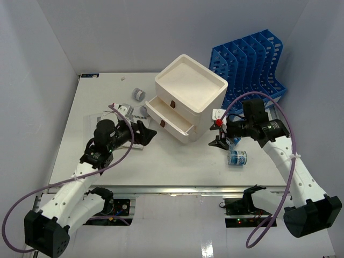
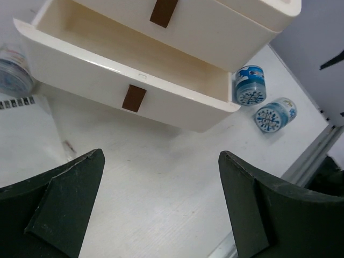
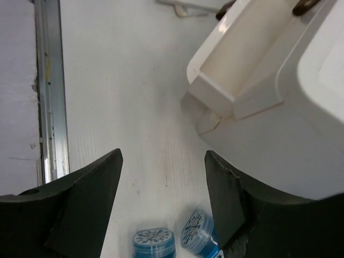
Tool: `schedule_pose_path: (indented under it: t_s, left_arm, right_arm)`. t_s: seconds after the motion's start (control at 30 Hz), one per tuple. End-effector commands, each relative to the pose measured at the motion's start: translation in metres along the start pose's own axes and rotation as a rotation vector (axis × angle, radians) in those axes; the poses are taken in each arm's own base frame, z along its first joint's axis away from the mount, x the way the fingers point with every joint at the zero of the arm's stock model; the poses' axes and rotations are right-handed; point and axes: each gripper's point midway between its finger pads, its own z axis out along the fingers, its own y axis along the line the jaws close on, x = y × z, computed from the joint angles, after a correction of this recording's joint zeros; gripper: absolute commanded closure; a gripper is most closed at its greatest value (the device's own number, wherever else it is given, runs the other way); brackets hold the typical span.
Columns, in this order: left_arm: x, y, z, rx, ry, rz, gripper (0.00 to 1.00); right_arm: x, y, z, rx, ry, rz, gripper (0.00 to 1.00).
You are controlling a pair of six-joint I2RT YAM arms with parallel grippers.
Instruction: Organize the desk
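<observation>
Left claw (image 2: 160,157) and right claw (image 3: 163,154) both open and empty over the white surface (image 1: 177,162)!
Left faces the drawer box (image 1: 188,99) with its open drawer, right hovers above two small blue jars (image 3: 154,242).

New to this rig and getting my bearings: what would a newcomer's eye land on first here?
The white drawer box in the middle of the desk, one drawer pulled out, draws the eye first. Behind it at the far right stands a blue file rack. Two small blue jars sit beside the box, near the open right tool.
</observation>
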Motion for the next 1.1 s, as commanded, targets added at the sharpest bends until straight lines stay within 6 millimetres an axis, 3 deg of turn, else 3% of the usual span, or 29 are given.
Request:
schedule_pose_path:
  t_s: [0.0,0.1,0.17,0.27,0.37,0.57,0.8,1.07]
  left_arm:
    - [-0.016,0.000,0.010,-0.077,-0.004,-0.293,0.06]
    - [0.003,0.006,0.011,-0.112,0.049,-0.368,0.07]
    - [0.011,0.008,0.010,-0.126,0.052,-0.394,0.08]
    - [0.008,0.011,0.012,-0.144,0.034,-0.423,0.13]
    - [-0.006,0.017,0.028,-0.192,0.033,-0.511,0.24]
    - [-0.003,0.028,0.069,-0.295,0.162,-0.667,0.36]
    - [-0.011,0.036,0.113,-0.411,0.235,-0.676,0.35]
    - [0.020,0.036,0.132,-0.497,0.370,-0.656,0.35]
  right_arm:
    - [-0.046,0.002,0.007,-0.072,-0.076,0.031,0.32]
    - [-0.075,-0.016,0.011,-0.021,-0.092,0.056,0.30]
    - [-0.083,-0.026,0.022,0.017,-0.074,0.051,0.29]
    - [-0.099,-0.044,0.039,0.088,-0.054,0.060,0.31]
    - [-0.107,-0.062,0.056,0.151,0.001,0.081,0.38]
    - [-0.120,-0.104,0.078,0.272,0.039,0.057,0.41]
    - [-0.111,-0.148,0.068,0.493,0.108,0.002,0.40]
    - [-0.081,-0.149,0.085,0.488,0.177,0.016,0.36]
